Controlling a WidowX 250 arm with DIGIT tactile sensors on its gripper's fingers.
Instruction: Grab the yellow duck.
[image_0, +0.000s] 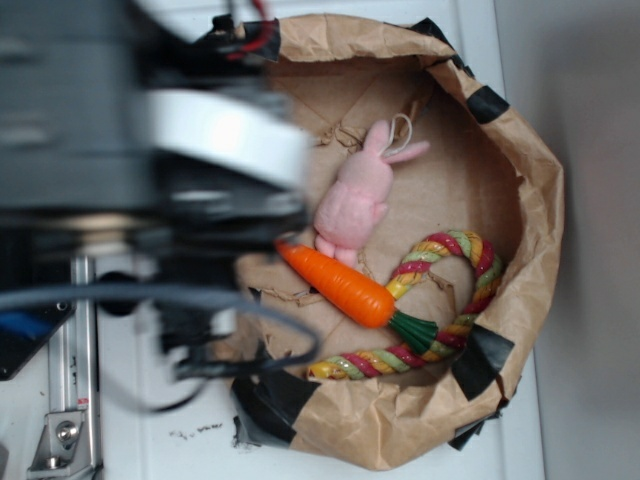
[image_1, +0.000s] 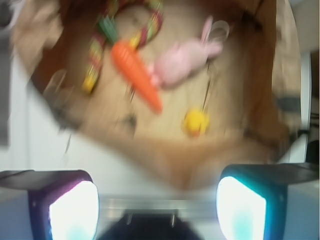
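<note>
approach | claw (image_1: 157, 200) spread wide, empty | centre over small rounded yellow rubber duck (image_1: 195, 122), clear of orange carrot toy (image_1: 136, 75), then descend

Yellow duck (image_1: 195, 122): I count one.
Pink bunny (image_0: 354, 199): one.
Orange carrot (image_0: 340, 285): one.
Striped rope ring (image_0: 450, 300): one.
Brown paper bag (image_0: 530, 200): one, holding all four toys.
</note>
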